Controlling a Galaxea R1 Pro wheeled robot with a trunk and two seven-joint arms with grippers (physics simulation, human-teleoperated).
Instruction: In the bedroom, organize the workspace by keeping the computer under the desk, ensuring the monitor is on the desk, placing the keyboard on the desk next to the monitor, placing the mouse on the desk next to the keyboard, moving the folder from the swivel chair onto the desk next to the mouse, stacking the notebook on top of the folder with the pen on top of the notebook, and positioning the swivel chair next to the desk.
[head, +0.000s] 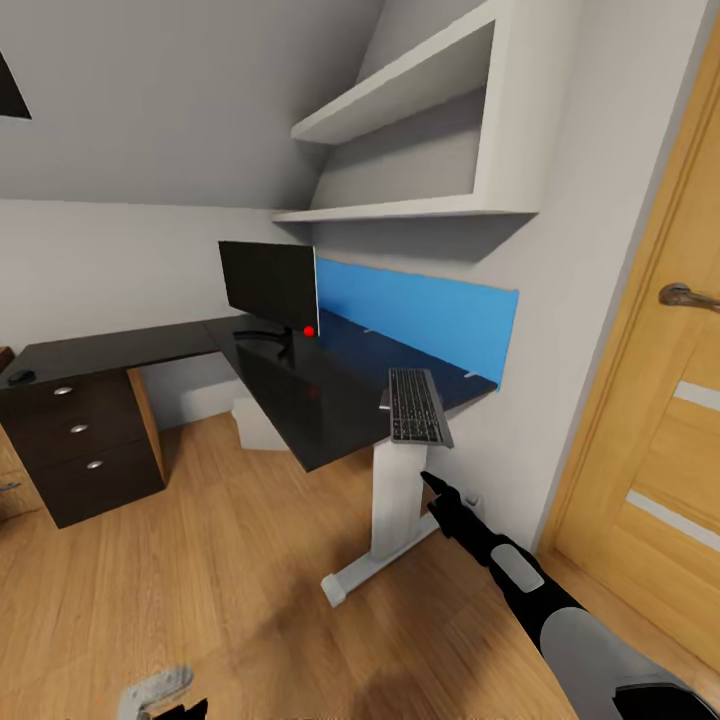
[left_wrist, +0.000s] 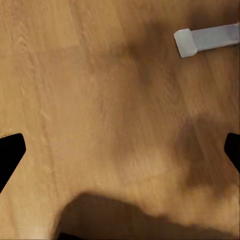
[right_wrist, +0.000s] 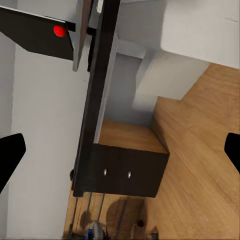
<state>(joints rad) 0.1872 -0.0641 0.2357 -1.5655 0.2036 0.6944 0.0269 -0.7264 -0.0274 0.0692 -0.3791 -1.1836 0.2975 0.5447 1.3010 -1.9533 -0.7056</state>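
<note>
The desk (head: 330, 400) has a glossy black L-shaped top on white legs. On it the wide black monitor (head: 268, 283) stands near the corner, its red dot facing me. The keyboard (head: 418, 405) lies at the near right end, slightly over the edge. The small dark mouse (head: 20, 376) rests far left on the other wing. Under the top sits the light-grey computer (head: 258, 424). My right gripper (head: 432, 486) hangs open below the keyboard, beside the desk leg (head: 395, 500). My left gripper (left_wrist: 120, 155) is open above bare floor. Folder, notebook, pen and swivel chair are out of view.
A black three-drawer unit (head: 82, 440) stands under the left wing. A blue wall panel (head: 420, 315) backs the desk, with white shelves (head: 420, 130) above. A wooden door (head: 650, 420) is at the right. The desk's white foot (left_wrist: 207, 39) lies on the wooden floor (head: 220, 570).
</note>
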